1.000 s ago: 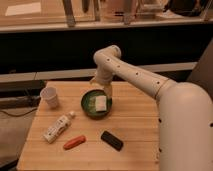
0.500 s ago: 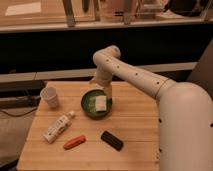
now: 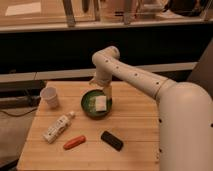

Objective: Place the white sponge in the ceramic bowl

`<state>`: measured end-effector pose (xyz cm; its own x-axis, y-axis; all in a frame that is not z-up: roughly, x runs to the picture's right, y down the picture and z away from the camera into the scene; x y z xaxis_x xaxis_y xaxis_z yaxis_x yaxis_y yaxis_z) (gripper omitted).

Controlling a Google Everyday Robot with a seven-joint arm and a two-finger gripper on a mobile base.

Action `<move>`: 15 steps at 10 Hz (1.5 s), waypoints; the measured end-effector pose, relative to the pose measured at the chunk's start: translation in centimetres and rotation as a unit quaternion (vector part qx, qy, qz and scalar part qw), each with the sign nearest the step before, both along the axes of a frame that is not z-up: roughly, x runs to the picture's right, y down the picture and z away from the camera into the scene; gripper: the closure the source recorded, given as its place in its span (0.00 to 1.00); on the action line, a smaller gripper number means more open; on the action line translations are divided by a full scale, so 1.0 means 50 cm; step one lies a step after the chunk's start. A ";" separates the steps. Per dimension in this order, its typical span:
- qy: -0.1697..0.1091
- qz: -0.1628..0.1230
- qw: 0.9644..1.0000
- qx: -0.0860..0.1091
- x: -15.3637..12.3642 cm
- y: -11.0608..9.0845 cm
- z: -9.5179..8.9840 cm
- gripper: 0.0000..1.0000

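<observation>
The white sponge (image 3: pixel 101 103) lies inside the dark green ceramic bowl (image 3: pixel 85 105), toward its right side. The bowl stands near the middle of the wooden table (image 3: pixel 137 125). My gripper (image 3: pixel 102 91) hangs well above the bowl, pointing down over the sponge. Its fingers stand open and the sponge rests on the bowl's inside below them. The white arm comes in from the right and bends over the bowl.
A white paper cup (image 3: pixel 50 97) stands left of the bowl. A white bottle (image 3: pixel 58 127) lies on its side at front left, with an orange-red object (image 3: pixel 74 142) and a black block (image 3: pixel 112 140) nearer the front edge. A dark counter runs behind the table.
</observation>
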<state>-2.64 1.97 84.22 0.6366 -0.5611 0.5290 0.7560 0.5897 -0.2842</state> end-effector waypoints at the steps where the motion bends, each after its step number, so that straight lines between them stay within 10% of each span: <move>1: 0.001 -0.001 1.000 0.001 0.000 0.000 0.000 0.20; 15: 0.006 -0.009 1.000 0.013 -0.014 0.006 -0.002 0.20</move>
